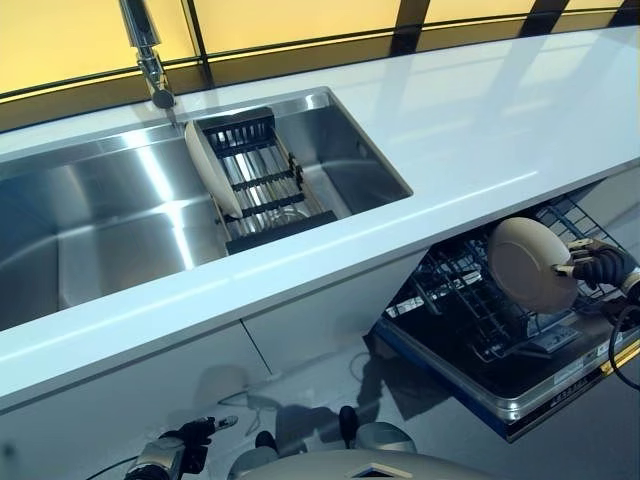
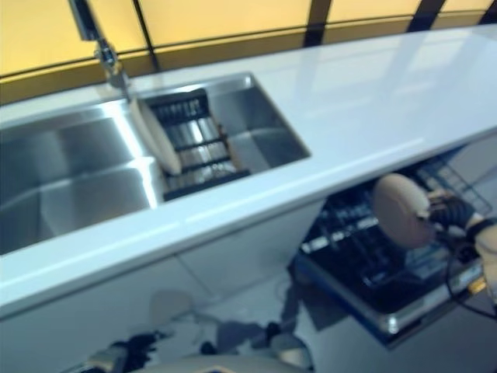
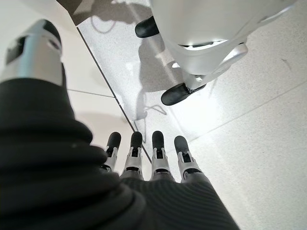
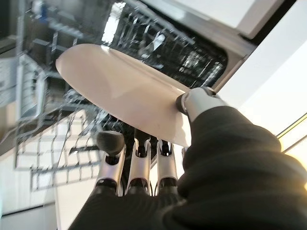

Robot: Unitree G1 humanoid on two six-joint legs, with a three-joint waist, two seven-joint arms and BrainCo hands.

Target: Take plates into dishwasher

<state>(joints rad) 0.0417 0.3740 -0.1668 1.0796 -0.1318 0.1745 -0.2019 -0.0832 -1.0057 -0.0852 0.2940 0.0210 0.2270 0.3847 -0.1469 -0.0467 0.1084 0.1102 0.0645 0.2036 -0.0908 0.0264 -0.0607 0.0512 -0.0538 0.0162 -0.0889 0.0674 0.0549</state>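
I am midway through loading: my right hand (image 1: pixel 598 266) has a cream plate (image 1: pixel 531 264) pinched at its rim, thumb on one face and my fingers (image 4: pixel 139 165) curled under the other, and it hangs over the pulled-out dishwasher rack (image 1: pixel 470 310) below the bench (image 1: pixel 480 120). The plate is not yet in any slot; seen from my wrist, it sits just beyond my fingertips with the wire tines showing past it.

The plate stands nearly on edge. Its broad face points away from my palm toward the sink side, and its long axis runs up and down, rim leading out from my fingers. I judge that suits a slot, provided the tines run the same way, which I cannot tell from here.

The next move, as I see it, is to lower the rim between two tines, keep the plate upright as it goes down, and only then ease my grip.

A second plate (image 1: pixel 209 168) leans on edge in the drying rack (image 1: pixel 262 185) inside the sink (image 1: pixel 90 230), well apart from both hands, so it is left to fetch.

My left hand (image 3: pixel 144 158) hangs low by the floor, fingers straight and relaxed, holding nothing.
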